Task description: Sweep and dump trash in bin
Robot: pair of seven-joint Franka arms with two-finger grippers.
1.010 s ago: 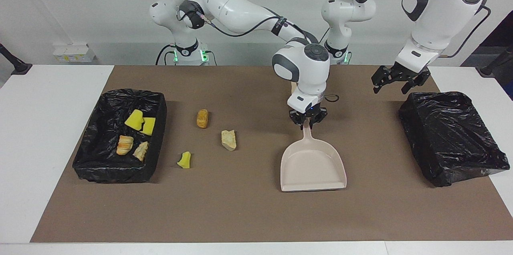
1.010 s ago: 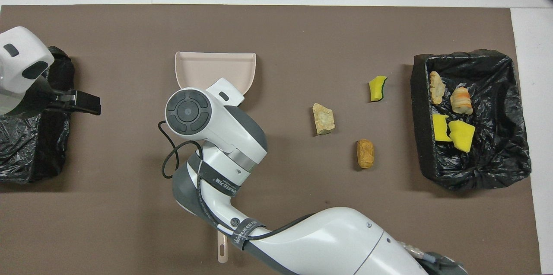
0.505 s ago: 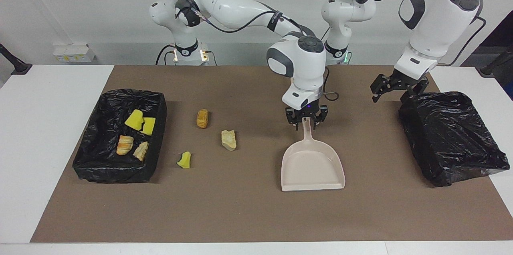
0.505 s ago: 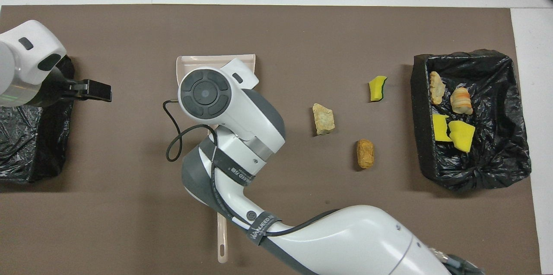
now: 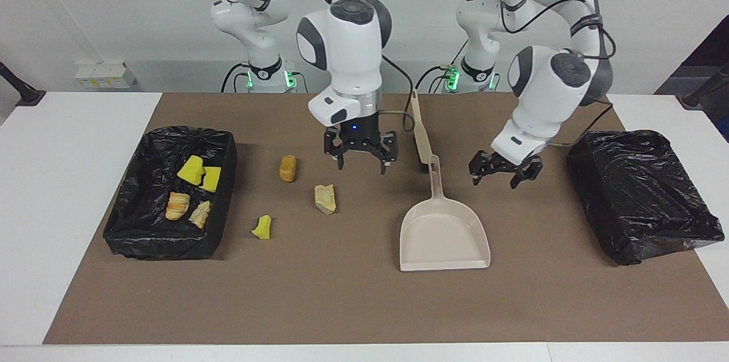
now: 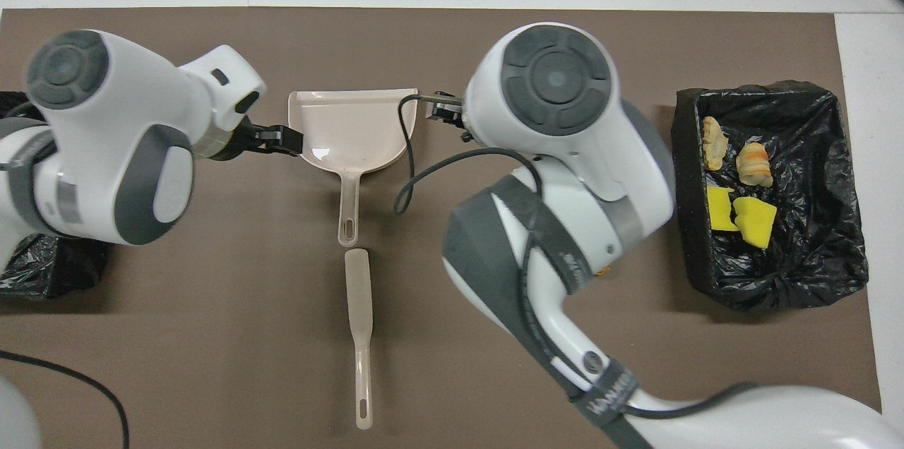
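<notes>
Both grippers are hanging open above the mat; nothing is being held.

You are seeing the right gripper, fingers spread, over the mat near the tan lumps, and the left gripper, also spread, beside the dustpan handle. Three bits of trash are lying loose on the mat; four are sitting in the bin at the right arm's end. A brush is lying nearer to the robots than the dustpan.

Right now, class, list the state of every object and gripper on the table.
dustpan: flat on the mat, empty, unheld.
brush: lying flat, unheld.
right gripper: open, empty, over the mat.
left gripper: open, empty, over the mat.
loose trash: three chunks on the mat.
trash bin: holds four chunks.
second bin: no trash visible.
</notes>
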